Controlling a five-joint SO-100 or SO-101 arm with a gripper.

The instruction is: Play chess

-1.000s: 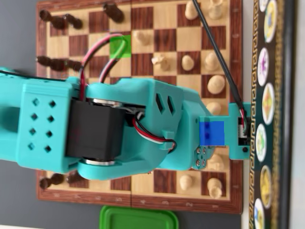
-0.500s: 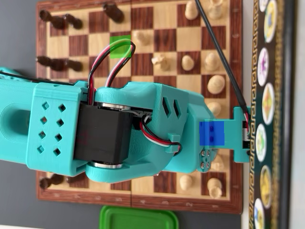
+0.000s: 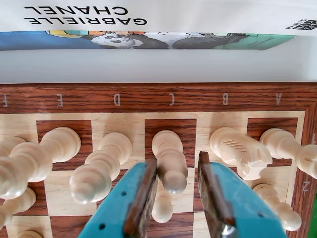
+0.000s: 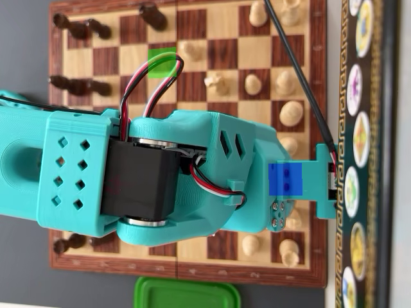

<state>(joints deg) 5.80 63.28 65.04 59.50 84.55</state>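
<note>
Above the chessboard (image 3: 148, 96), spread fingers (image 3: 141, 201) flank a white bishop (image 3: 170, 158).

You have a wooden chessboard (image 3: 114, 99) of dark and pale squares, its lettered edge toward the top of the wrist view, where cream pieces stand upright in the back ranks, a bishop (image 3: 170, 159) on column C and a knight (image 3: 239, 152) on B.
</note>
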